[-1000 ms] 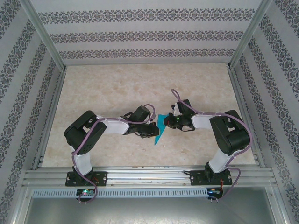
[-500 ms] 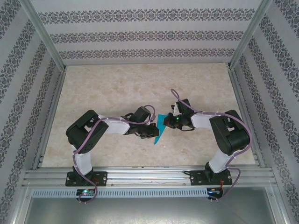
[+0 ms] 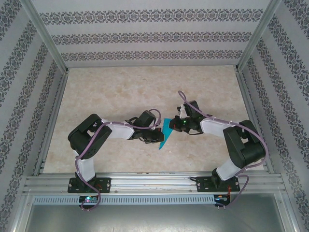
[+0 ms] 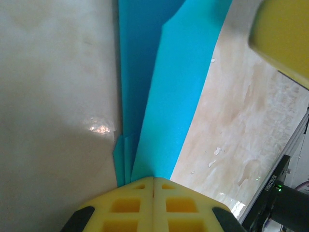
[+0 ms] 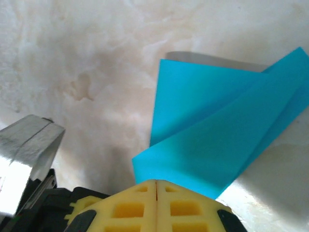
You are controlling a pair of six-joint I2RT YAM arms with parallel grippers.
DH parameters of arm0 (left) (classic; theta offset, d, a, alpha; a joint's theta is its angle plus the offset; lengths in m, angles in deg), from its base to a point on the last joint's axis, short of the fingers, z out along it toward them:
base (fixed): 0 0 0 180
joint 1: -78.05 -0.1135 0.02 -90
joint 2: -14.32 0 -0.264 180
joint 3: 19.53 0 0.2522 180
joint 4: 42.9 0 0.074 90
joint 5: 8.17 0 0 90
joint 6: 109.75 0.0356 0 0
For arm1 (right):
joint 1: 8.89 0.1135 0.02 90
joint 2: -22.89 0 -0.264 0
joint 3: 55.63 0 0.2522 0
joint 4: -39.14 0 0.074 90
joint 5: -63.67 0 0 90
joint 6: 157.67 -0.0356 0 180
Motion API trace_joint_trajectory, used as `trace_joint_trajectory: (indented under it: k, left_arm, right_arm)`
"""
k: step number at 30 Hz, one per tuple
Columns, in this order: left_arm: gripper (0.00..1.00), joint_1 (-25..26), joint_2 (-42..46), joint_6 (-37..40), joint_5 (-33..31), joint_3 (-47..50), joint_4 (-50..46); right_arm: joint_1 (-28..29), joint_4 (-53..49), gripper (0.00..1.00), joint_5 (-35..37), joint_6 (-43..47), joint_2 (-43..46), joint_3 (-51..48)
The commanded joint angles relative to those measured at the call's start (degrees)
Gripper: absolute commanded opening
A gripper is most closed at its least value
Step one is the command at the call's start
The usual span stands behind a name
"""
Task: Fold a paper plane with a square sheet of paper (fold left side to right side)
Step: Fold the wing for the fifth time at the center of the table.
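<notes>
Over a marbled table [image 3: 120,92] within patterned walls [image 3: 145,38], left fingers [image 4: 130,205] and right fingers [image 5: 130,210] clench the teal paper [image 3: 165,131].

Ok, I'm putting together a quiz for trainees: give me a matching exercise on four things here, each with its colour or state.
Things:
1 paper
2 table
3 left tool
4 back wall

Colour or state:
a patterned stripes
b shut on the paper
c teal-blue, creased
d pale, marbled

Pairs: 1-c, 2-d, 3-b, 4-a
</notes>
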Motion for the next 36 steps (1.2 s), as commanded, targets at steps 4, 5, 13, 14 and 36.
trace_joint_trajectory:
  k: [4, 5, 13, 14, 36]
  left_arm:
    - [0.02, 1.57, -2.05, 3.6, -6.45, -0.39, -11.02]
    - [0.02, 1.68, -2.04, 3.75, -6.79, -0.61, -11.62]
    - [0.01, 1.96, -2.29, 4.25, -7.91, -1.45, -13.48]
    - [0.01, 2.01, -2.35, 4.26, -7.92, -1.56, -13.53]
    - [0.01, 2.04, -2.71, 6.1, -9.72, -2.78, -18.43]
  right_arm:
    - [1.43, 5.79, 0.0, -2.1, -0.24, 0.75, -5.16]
    - [1.8, 6.6, 0.0, -2.19, -0.38, 0.55, -5.39]
    - [3.59, 9.39, 0.0, -1.95, -1.22, -2.1, -5.51]
    - [3.68, 9.42, 0.0, -1.72, -1.17, -2.54, -5.42]
    - [-1.03, 3.19, 0.0, 2.79, 4.29, -5.48, -2.72]
